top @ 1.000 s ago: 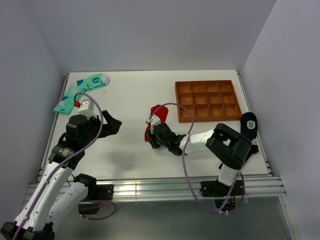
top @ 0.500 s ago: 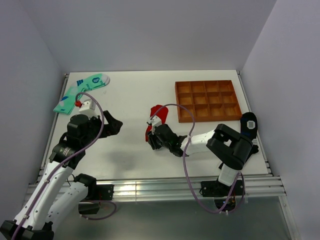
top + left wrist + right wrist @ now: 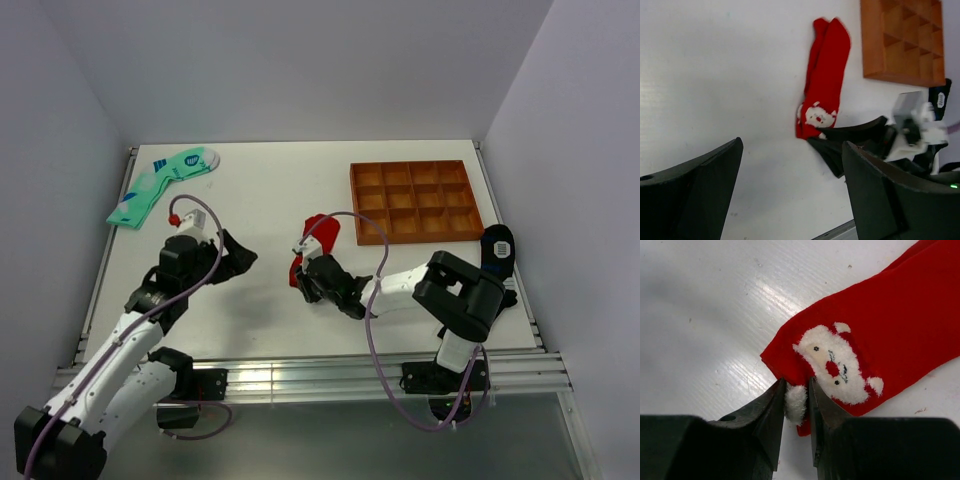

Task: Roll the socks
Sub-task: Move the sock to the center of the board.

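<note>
Socks: The red socks [image 3: 825,80] lay flat on the white table [image 3: 260,200], near its middle, one on top of the other. Their far end pointed toward the near left corner of the brown tray [image 3: 356,205]. A white bearded figure [image 3: 832,362] marked the near end.

Right gripper: The right gripper [image 3: 796,390] reached in low from the right, its two dark fingers pinched on a fluffy white tuft [image 3: 796,402] at the near edge of the socks, just beside the figure. Only the tuft separated the fingers.

Left gripper: The left gripper [image 3: 791,150] hung over bare table to the left of the socks, well apart from them. Its jaws were spread wide with nothing between them, and its camera faced the socks.

Tray: The compartmented brown tray sat on the far right part of the table, close to the far end of the socks but not touching it.

Other items: A mint-green sock [image 3: 160,180] with blue marks lay at the far left corner. A black sock [image 3: 497,248] with a white pattern lay at the right edge, just beside the tray's near right corner.
</note>
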`<state>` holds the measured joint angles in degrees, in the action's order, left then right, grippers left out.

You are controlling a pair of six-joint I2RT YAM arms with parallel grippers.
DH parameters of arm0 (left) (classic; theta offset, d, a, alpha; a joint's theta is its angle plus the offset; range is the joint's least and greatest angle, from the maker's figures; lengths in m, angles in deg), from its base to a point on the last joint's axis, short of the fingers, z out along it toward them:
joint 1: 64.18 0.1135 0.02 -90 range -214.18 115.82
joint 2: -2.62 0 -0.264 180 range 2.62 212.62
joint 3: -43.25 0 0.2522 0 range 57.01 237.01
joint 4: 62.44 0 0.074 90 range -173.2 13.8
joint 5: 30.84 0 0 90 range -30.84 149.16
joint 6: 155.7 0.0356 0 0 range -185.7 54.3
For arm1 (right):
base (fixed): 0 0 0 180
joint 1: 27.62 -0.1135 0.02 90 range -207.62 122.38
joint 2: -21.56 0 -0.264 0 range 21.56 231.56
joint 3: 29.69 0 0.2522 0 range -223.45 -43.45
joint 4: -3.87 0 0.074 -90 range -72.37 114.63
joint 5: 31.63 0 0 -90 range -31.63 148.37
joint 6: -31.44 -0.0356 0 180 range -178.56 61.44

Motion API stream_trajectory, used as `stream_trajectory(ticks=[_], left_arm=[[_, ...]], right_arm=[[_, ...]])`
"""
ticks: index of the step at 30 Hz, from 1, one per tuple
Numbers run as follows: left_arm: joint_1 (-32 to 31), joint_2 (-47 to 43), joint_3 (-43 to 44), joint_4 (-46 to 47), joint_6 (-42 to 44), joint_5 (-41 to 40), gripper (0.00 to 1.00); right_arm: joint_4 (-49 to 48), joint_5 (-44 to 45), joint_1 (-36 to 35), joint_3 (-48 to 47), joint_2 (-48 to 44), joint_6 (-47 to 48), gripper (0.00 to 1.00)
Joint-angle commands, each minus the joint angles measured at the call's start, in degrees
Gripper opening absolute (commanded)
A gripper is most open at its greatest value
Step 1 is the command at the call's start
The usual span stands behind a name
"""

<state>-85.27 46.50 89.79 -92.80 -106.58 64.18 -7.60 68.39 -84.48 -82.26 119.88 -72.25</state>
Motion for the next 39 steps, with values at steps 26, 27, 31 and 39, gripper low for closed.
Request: stream_trajectory(ticks=[26,27,31,39], left_arm=[[-21.0,5.2,-25.8,41.0,-6.5,-20.7,0.63],[-21.5,5.3,-26.0,41.4,-6.4,-21.0,0.63],[-23.9,7.1,-25.4,43.0,-6.6,-23.3,0.59],[-27.4,13.3,-24.8,46.7,-5.1,-23.5,0.6]], right_arm=[[4.0,-37.2,8.0,3.1,-5.9,-12.5,0.18],[4.4,-37.8,8.9,2.5,-5.9,-12.1,0.18],[5.8,-38.1,8.3,1.9,-6.4,-10.8,0.19],[6.3,-40.9,8.3,-0.7,-1.7,-12.4,0.18]])
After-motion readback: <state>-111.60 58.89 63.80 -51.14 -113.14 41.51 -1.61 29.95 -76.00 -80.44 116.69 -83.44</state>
